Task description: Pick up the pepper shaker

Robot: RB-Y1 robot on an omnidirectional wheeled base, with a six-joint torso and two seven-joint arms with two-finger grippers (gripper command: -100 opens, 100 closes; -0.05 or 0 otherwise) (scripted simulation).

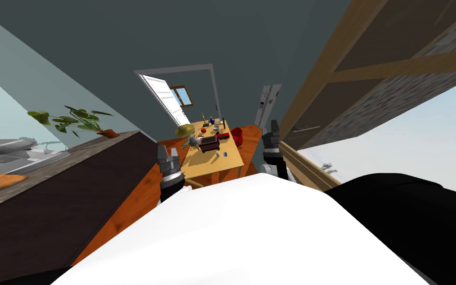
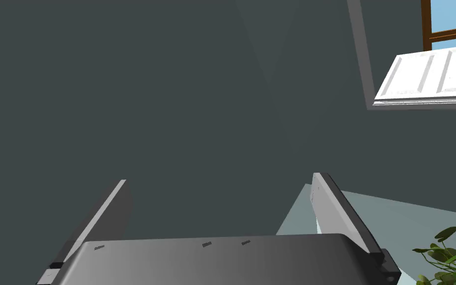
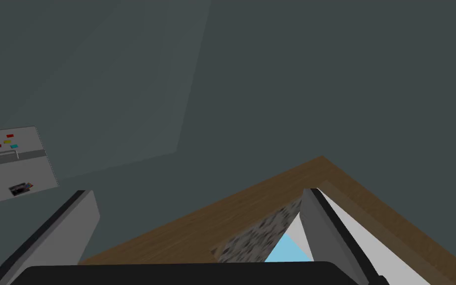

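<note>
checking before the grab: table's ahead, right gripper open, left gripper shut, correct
Not quite: the left gripper is open too, spread wide and holding nothing, as the left wrist view shows. The right gripper is open and the table lies ahead.

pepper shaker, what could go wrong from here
The table lies far ahead and crowded; the small pale thing near its front may be the shaker, but I cannot tell: a wrong grab is possible.
The way there runs narrow between the dark counter and the wood-framed window; the open left gripper and right gripper could clip them.
</note>
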